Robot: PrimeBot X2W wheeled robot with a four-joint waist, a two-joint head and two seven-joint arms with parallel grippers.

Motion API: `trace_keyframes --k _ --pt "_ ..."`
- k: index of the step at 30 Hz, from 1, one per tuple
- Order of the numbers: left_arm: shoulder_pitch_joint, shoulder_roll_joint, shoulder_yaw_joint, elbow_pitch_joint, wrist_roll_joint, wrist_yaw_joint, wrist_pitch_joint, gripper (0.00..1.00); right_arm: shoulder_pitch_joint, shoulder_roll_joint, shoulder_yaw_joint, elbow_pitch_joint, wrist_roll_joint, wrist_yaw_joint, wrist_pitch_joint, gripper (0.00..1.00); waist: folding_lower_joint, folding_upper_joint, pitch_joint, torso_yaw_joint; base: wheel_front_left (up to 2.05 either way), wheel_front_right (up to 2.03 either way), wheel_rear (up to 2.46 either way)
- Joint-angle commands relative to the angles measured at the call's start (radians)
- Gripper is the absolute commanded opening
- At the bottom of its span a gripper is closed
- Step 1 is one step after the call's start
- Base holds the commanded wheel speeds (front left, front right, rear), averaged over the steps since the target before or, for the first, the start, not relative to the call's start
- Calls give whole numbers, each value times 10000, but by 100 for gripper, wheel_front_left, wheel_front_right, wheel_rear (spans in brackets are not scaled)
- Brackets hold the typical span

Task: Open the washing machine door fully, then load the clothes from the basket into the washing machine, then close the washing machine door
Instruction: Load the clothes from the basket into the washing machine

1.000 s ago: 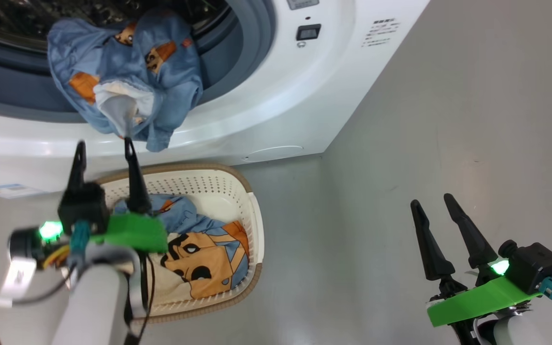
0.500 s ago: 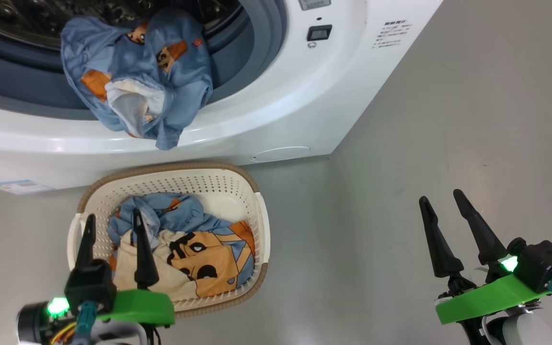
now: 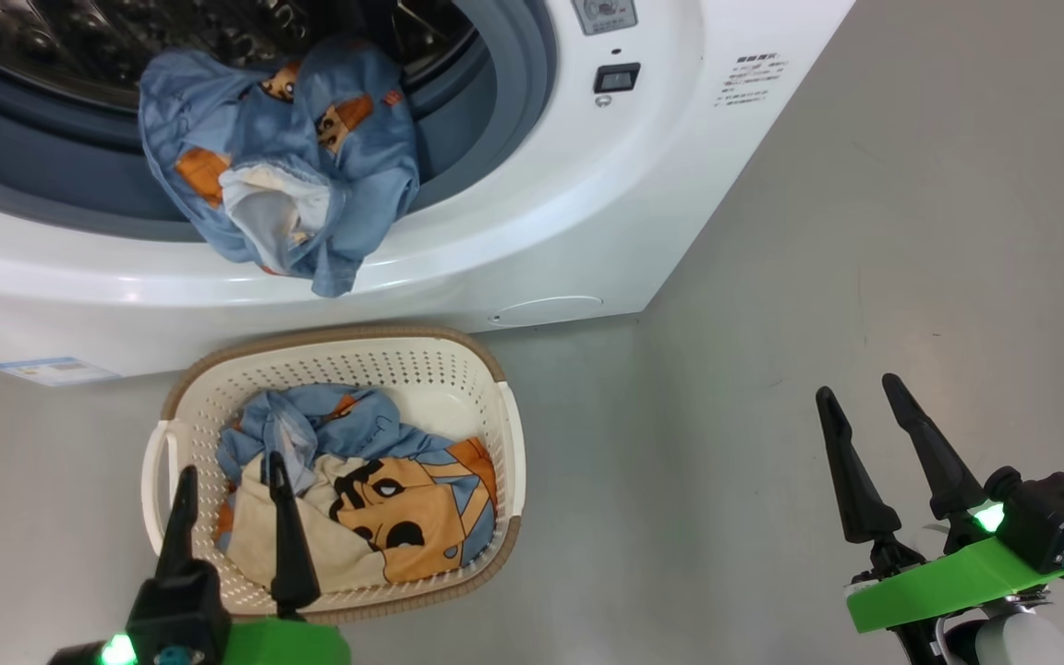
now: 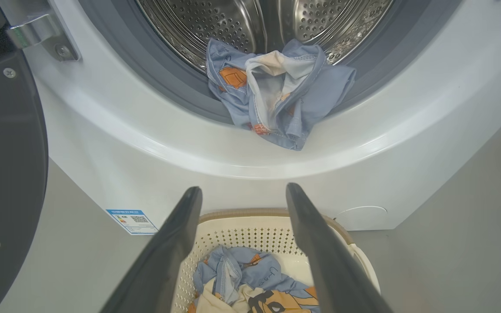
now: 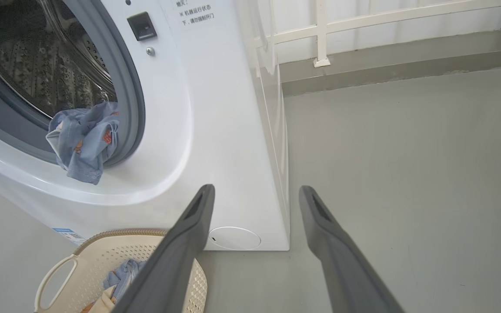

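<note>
While the left gripper (image 3: 231, 465) hangs with its two dark fingers spread wide and nothing between them, its tips stand over the near side of the basket (image 3: 338, 334), above the clothes (image 3: 403, 503) heaped inside — cream and orange cloth with a black-lined cartoon face right by the fingers, crumpled light blue fabric a little further ahead. Whether the tips touch the cloth cannot be told. Beyond the fingertips, just past the basket's far rim, rises the white front of the washing machine (image 3: 587, 212). Higher ahead of the gripper, a light blue garment (image 3: 283, 175) with orange print lies across the grey-blue seal (image 3: 513, 92), part of it inside the steel drum (image 4: 255, 21) and part drooping over the white lip of the opening. The washing machine door (image 4: 7, 152) is swung open to the gripper's left, showing as a dark panel hung on a metal hinge (image 4: 37, 32). A small blue label sticker (image 3: 56, 369) sits low on the machine's front, ahead and to the left of the fingers.

The right gripper (image 3: 857, 386) is well off to the right of the left one, over the grey floor (image 3: 864, 231) — its fingers likewise stand wide apart and hold nothing. The machine's front right corner lies ahead and to its left, and the basket sits to its left, well apart from it.
</note>
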Motion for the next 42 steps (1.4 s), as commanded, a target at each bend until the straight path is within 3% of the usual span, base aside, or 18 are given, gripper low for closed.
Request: trace_keyframes --k 1,13,29,42 --pt "112 53 253 -353 -61 88 20 100 200 -89 200 -263 -84 16 -48 100 0 -1 8 -22 0 0 0" --pt "-618 212 233 120 -195 -104 354 100 80 23 344 -201 -53 16 -48 100 0 -1 93 -315 0 0 0" --pt "-4068 505 65 3327 -154 -831 718 100 -263 197 565 -121 41 16 -48 100 0 -1 477 -970 0 0 0" --pt "-6118 776 110 5606 35 -892 244 100 -588 294 737 -27 161 16 -48 100 0 -1 830 -1479 0 0 0"
